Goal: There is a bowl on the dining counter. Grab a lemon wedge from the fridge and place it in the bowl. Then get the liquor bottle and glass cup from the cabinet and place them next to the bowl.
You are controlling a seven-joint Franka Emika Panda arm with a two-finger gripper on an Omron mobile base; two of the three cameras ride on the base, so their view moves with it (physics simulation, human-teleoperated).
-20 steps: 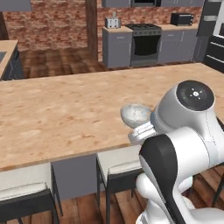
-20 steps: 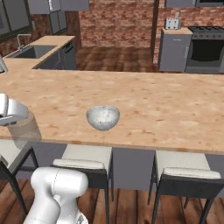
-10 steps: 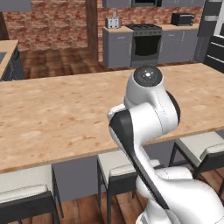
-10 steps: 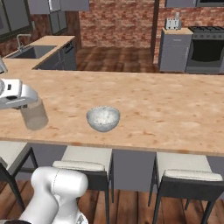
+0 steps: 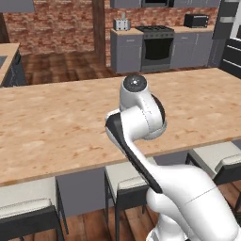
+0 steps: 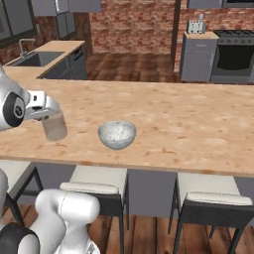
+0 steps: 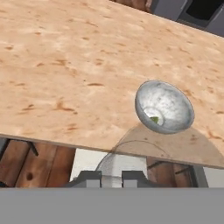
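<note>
In the hand view the gripper (image 7: 112, 178) is closed on the rim of the glass cup (image 7: 131, 157), whose clear wall hangs below the two finger tips, over the near edge of the dining counter (image 7: 65, 74). The right base view shows the same cup (image 6: 53, 126) held upright at the end of the arm, above the counter (image 6: 198, 124) near its front edge and to the left of the bowl (image 6: 117, 134), with a clear gap between them. The bowl (image 7: 164, 106) sits on the wood top just inside the front edge, and in it lies a small yellow-green lemon wedge (image 7: 154, 119) against the near wall. Pale cushioned stools (image 6: 96, 178) stand tucked under the counter's front. In the left base view the arm's white elbow covers the middle of the counter (image 5: 56, 122). Beyond the counter lies a dark wood floor, then a brick back wall with grey cabinets and a black oven (image 5: 157, 44). A microwave (image 5: 196, 20) sits on the far worktop. To the far left in the right base view is a worktop with a sink and tap (image 6: 31, 55).
</note>
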